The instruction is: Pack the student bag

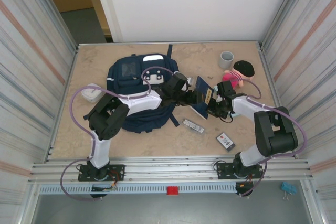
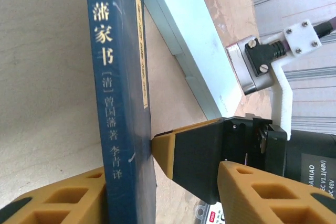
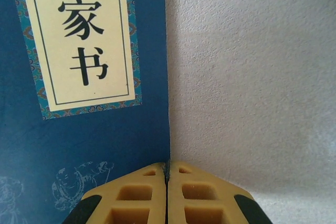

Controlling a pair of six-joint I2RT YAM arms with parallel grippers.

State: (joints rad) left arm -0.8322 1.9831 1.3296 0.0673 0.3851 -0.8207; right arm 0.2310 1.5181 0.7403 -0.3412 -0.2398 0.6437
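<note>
The student bag (image 1: pixel 137 90), a big navy backpack with white patches, lies flat left of centre. Just right of it a dark blue book (image 1: pixel 201 88) stands on edge between both grippers. My right gripper (image 3: pixel 168 163) is shut on the thin edge of the book's cover (image 3: pixel 89 129); in the left wrist view it (image 2: pixel 170 150) reaches in from the right. My left gripper (image 2: pixel 164 182) is open and straddles the book's spine (image 2: pixel 118 103). One finger (image 2: pixel 58 198) lies against the spine, and the other finger (image 2: pixel 262 192) stands apart beyond the right gripper's tips.
A grey cup (image 1: pixel 226 59) and a pink doll (image 1: pixel 239 73) sit at the back right. A barcoded strip (image 1: pixel 193 126) and a small black box (image 1: pixel 226 140) lie near the front. A white round object (image 1: pixel 93 93) lies left of the bag. A pale blue box (image 2: pixel 194 45) lies to the right of the book.
</note>
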